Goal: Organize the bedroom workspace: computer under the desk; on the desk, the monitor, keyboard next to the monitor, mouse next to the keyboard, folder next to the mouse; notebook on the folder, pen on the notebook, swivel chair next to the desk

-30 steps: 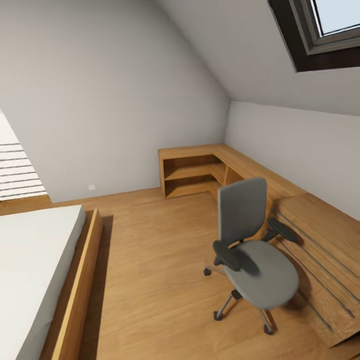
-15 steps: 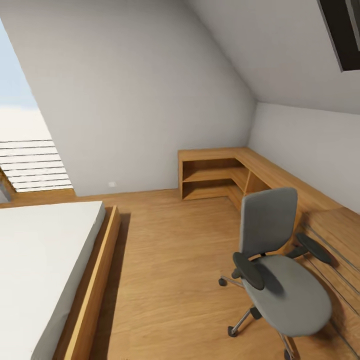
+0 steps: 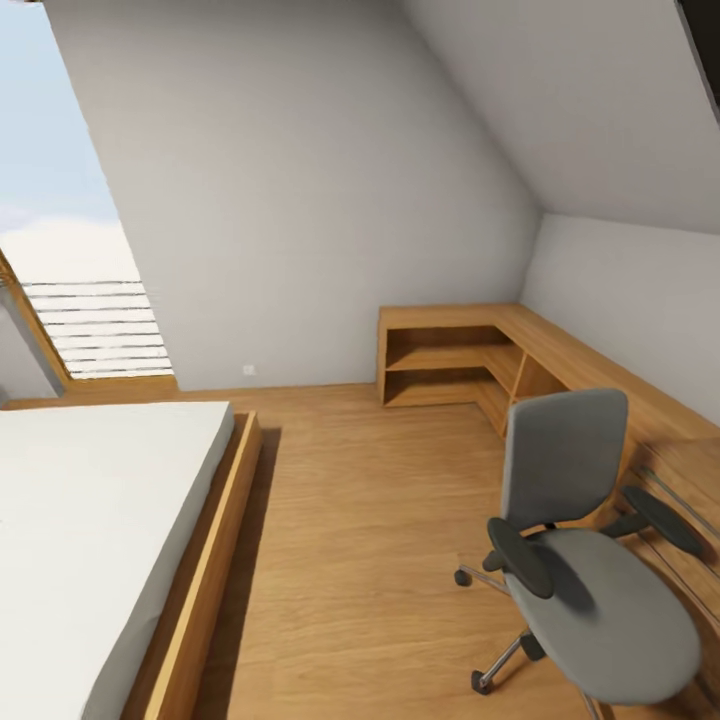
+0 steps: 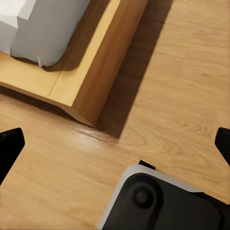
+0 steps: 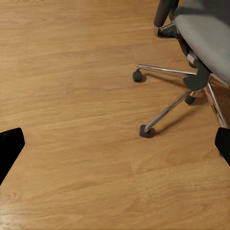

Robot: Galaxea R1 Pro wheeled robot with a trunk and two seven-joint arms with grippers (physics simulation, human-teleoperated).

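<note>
The swivel chair (image 3: 600, 600), with a grey seat, tall grey back and black armrests, stands on the wood floor at the head view's lower right, beside a low light-wood bench. Its grey seat shows nothing lying on it. In the right wrist view the chair's chrome star base and casters (image 5: 165, 112) are close ahead of my right gripper (image 5: 115, 148), which is open and holds nothing. My left gripper (image 4: 115, 148) is open over bare floor near the bed's corner. The desk, computer, monitor, keyboard, mouse, folder, notebook and pen are out of view.
A bed with a white mattress (image 3: 90, 520) in a wood frame (image 4: 96, 62) fills the left. A low wood bench with open shelves (image 3: 450, 360) runs along the far right corner. A bright window (image 3: 60, 260) is at far left. Part of my dark base (image 4: 163, 201) shows below the left gripper.
The whole head picture has shifted: the chair and bench now sit further right and lower, and more of the left window shows. That is the camera turning; nothing else has moved.
</note>
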